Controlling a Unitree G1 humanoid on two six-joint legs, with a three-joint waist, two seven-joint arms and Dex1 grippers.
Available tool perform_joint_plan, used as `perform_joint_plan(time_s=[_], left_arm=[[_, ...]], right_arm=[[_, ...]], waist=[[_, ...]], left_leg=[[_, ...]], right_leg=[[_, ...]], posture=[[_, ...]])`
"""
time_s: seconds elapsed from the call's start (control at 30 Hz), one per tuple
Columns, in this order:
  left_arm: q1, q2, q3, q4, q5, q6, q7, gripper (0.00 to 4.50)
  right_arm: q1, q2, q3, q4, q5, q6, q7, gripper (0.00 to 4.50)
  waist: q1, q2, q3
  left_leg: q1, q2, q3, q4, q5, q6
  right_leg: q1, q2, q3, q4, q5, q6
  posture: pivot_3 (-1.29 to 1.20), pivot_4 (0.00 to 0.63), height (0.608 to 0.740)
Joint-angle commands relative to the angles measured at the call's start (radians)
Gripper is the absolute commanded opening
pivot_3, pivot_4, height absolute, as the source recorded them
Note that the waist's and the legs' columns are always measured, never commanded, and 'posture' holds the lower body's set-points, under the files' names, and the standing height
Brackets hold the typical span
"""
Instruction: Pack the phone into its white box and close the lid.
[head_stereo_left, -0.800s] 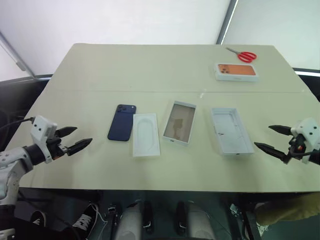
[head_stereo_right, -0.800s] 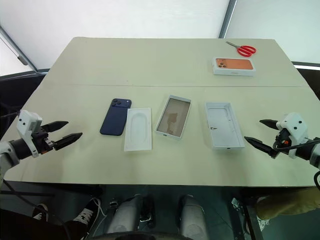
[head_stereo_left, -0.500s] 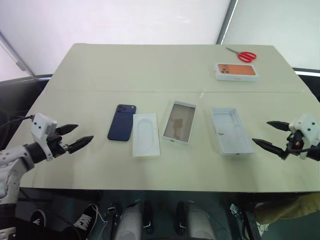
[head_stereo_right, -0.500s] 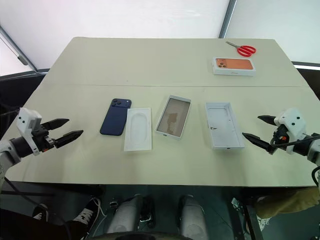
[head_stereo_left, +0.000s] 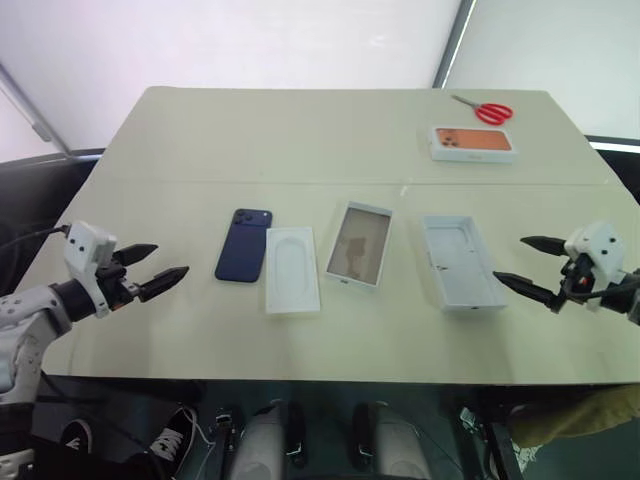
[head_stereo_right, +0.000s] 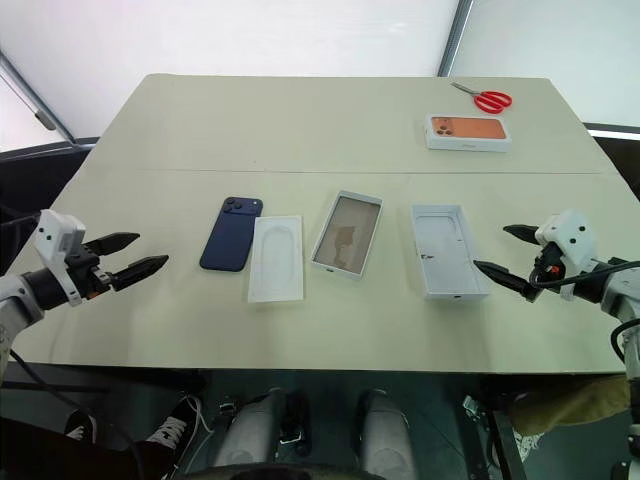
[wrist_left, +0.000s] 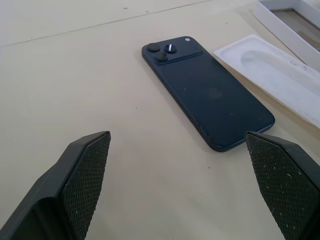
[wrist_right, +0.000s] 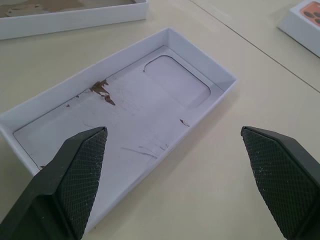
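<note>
The dark navy phone (head_stereo_left: 244, 258) lies back up on the table, left of centre, with its camera cluster at the far end. To its right come a flat white insert (head_stereo_left: 291, 268), then the white box (head_stereo_left: 359, 245) with a brownish floor, then the lid (head_stereo_left: 460, 262) lying inside up. My left gripper (head_stereo_left: 172, 259) hovers open near the table's left edge, pointing at the phone (wrist_left: 207, 92) and a short way from it. At the right edge my right gripper (head_stereo_left: 508, 259) is open too, aimed at the lid (wrist_right: 125, 105) and just beside it. Both are empty.
A white box with an orange phone picture (head_stereo_left: 473, 143) sits at the far right of the table. Red-handled scissors (head_stereo_left: 484, 110) lie just behind it. The near table edge runs a good way nearer to me than both grippers.
My right gripper has shifted left and a little farther up the table, closer to the lid. The left gripper has edged slightly toward the phone. Nothing on the table has moved.
</note>
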Motion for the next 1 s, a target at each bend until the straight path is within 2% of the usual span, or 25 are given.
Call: perform_joint_plan(time_s=[0.03,0.33,0.47,0.63,0.8,1.0], left_arm=[[-0.022,-0.019,0.009,-0.074,-0.056,0.073,0.04,4.5],[-0.018,-0.074,0.0,-0.228,-0.272,0.419,0.151,4.5],[-0.017,-0.139,-0.024,-0.275,-0.336,0.5,0.221,4.5],[0.015,-0.265,0.002,-0.276,-0.462,0.608,0.324,4.5],[0.025,-0.351,-0.024,-0.272,-0.485,0.606,0.384,4.5],[-0.044,-0.427,-0.065,-0.193,-0.476,0.601,0.438,4.5]], right_arm=[[-0.025,0.004,0.003,-0.033,0.012,0.001,-0.006,4.47],[-0.094,0.021,0.09,-0.131,0.033,0.038,0.027,4.47],[-0.112,0.085,0.167,-0.239,0.057,0.092,0.016,4.47],[-0.14,0.133,0.219,-0.26,0.036,0.096,-0.005,4.47],[-0.169,0.144,0.238,-0.241,0.028,0.091,-0.008,4.47],[-0.194,0.156,0.25,-0.225,0.014,0.083,-0.011,4.47]], waist=[[0.0,0.0,0.0],[-0.001,0.0,0.0],[0.0,0.0,0.0],[0.004,-0.001,0.0],[0.004,-0.001,0.0],[0.013,-0.001,0.0]], left_leg=[[0.0,0.0,0.0,0.0,0.0,0.0],[0.0,0.0,0.0,0.0,0.0,0.0],[0.0,0.0,0.0,0.0,0.0,0.0],[0.0,-0.001,0.0,0.001,0.001,0.0],[0.0,-0.001,-0.001,0.002,0.001,0.0],[0.001,-0.001,-0.001,0.002,0.001,0.0]], right_leg=[[0.0,0.0,0.0,0.0,0.0,0.0],[0.005,0.0,0.0,0.0,0.0,0.001],[0.005,0.001,0.0,0.001,0.0,0.001],[0.006,0.001,0.0,0.001,0.001,0.001],[0.007,0.001,-0.001,0.001,0.0,0.001],[0.007,0.001,-0.001,0.001,0.0,0.001]], posture=[[0.0,0.15,0.738],[0.0,0.15,0.738],[0.0,0.15,0.738],[0.0,0.15,0.738],[0.0,0.15,0.738],[0.0,0.15,0.738]])
